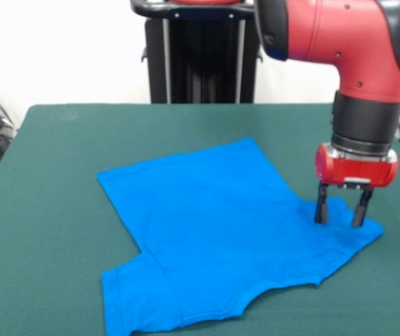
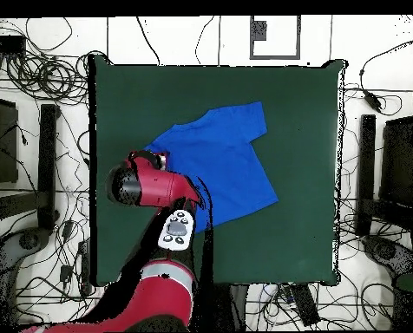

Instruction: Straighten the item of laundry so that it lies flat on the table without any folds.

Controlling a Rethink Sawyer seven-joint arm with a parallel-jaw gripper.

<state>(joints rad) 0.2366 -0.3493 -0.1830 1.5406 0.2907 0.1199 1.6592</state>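
Note:
The bright blue T-shirt (image 1: 214, 231) lies spread on the dark green table (image 1: 46, 210), collar toward the front edge. One sleeve (image 1: 137, 301) lies flat at the front left. The other sleeve (image 1: 350, 234) is at the right, with slight wrinkles. My gripper (image 1: 340, 218) points straight down over that right sleeve. It is open, with one fingertip on each side of a patch of the fabric, at or just above the cloth. In the overhead view the shirt (image 2: 223, 165) lies mid-table (image 2: 305, 113), and the arm's head (image 2: 145, 178) covers the sleeve and the gripper.
The black pedestal (image 1: 200, 56) stands at the table's far side. The red arm (image 1: 347, 42) reaches in from the upper right. In the overhead view, cables (image 2: 36, 78) and black stands (image 2: 366, 173) surround the table.

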